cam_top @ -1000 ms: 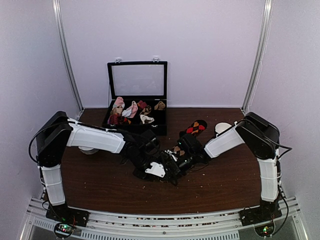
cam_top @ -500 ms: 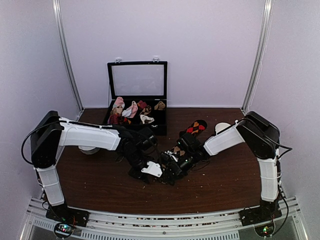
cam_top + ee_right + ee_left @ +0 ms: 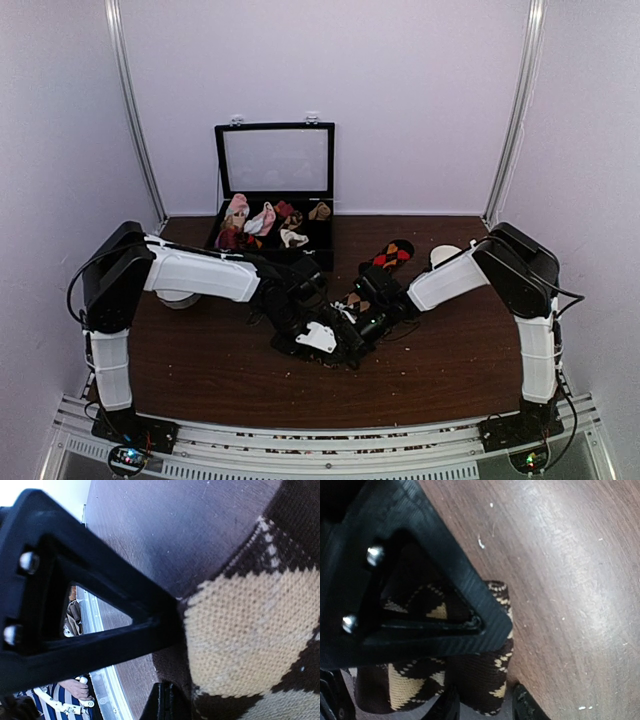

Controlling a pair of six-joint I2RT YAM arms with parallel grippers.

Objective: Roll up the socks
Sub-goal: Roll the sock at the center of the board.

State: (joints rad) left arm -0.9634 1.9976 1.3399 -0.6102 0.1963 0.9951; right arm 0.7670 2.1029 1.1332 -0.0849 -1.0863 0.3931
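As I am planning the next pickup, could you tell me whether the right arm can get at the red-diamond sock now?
Probably not yet: the right tool looks shut on the tan-diamond sock. The red-diamond sock itself lies uncovered just beyond it, so the way seems free once it lets go.

Top external view: fixed, high behind both arm bases, facing forward and down over the whole table (image 3: pixel 200 380) to the back wall.

Left wrist view: very close, looking down past the left finger (image 3: pixel 465 600) at the argyle sock (image 3: pixel 475 680) on the wood.

Right wrist view: closer still, past the right finger (image 3: pixel 100 565), with knit filling its right half.

All 3 views share the table centre.
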